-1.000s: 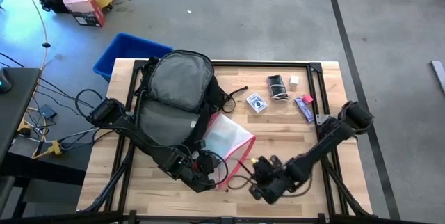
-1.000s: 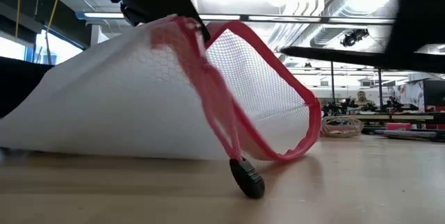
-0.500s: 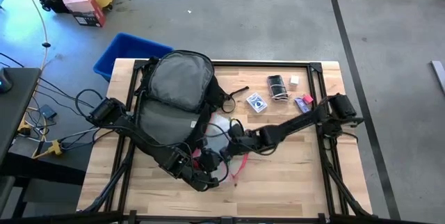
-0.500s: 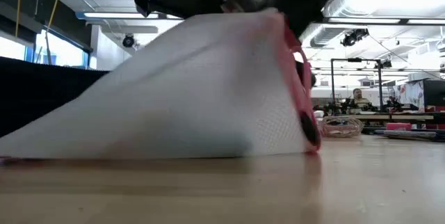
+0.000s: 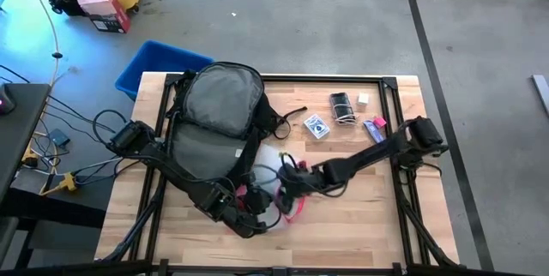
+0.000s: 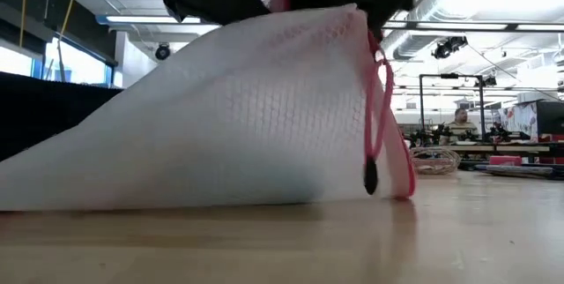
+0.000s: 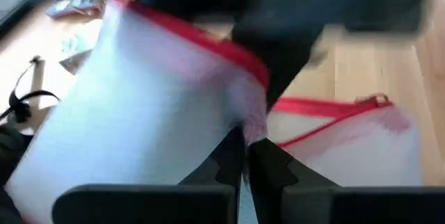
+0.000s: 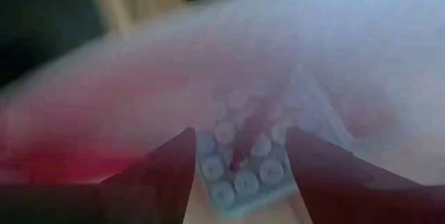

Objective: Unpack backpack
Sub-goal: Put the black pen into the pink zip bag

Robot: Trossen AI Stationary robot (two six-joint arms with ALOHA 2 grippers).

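From above, the backpack lies grey panel up on the left half of the table, its mouth toward the near edge, and the clear pink-edged pouch sits at that mouth, partly hidden under both arms. A second ago the right gripper hovered near the near edge, right beside the pouch; it has since swung in and now sits over the pouch's right side, a little nearer than half a second back. The left gripper is at the pouch's near-left corner. A card deck, a small dark bundle and a purple packet lie on the far right of the table. In the low view the pouch, which gaped open a second ago, still bulges up from the table, its zip pull dangling at the right. The left wrist view shows that gripper's fingers drawn narrowly together, pinching the pouch's pink edge. The right wrist view shows its fingers spread to either side of a pale studded brick seen through the mesh, seemingly reaching inside. So the unpacking looks to have moved on to emptying the pouch.
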